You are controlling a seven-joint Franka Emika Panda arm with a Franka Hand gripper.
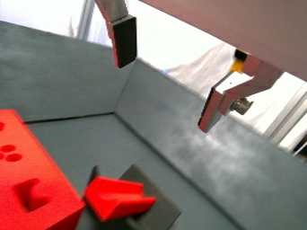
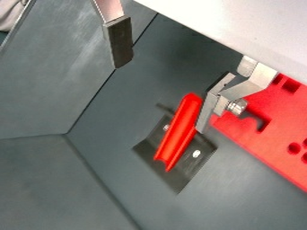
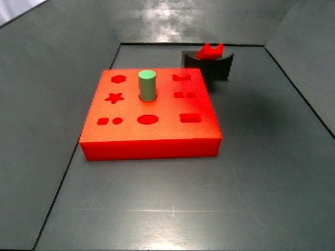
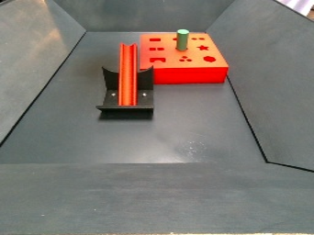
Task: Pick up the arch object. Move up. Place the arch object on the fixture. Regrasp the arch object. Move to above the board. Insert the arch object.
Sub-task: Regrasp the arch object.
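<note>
The arch object [image 4: 127,73], a long bright red bar, lies along the scooped top of the black fixture [image 4: 125,108], next to the orange-red board [image 4: 196,69]. In both wrist views my gripper [image 1: 167,90] [image 2: 168,88] hangs above the grey floor, open, with nothing between its fingers [image 1: 125,40]. The arch object [image 2: 180,133] rests on the fixture [image 2: 192,166] below and to one side of the jaws, apart from them. Its notched end face [image 1: 114,195] shows beside the board [image 1: 30,180]. Neither side view shows the gripper.
A green cylinder peg [image 3: 148,84] stands upright in the board [image 3: 151,137]. Grey sloping walls [image 4: 50,64] enclose the floor on all sides. The fixture [image 3: 214,67] with the red bar [image 3: 211,49] stands close to the back wall.
</note>
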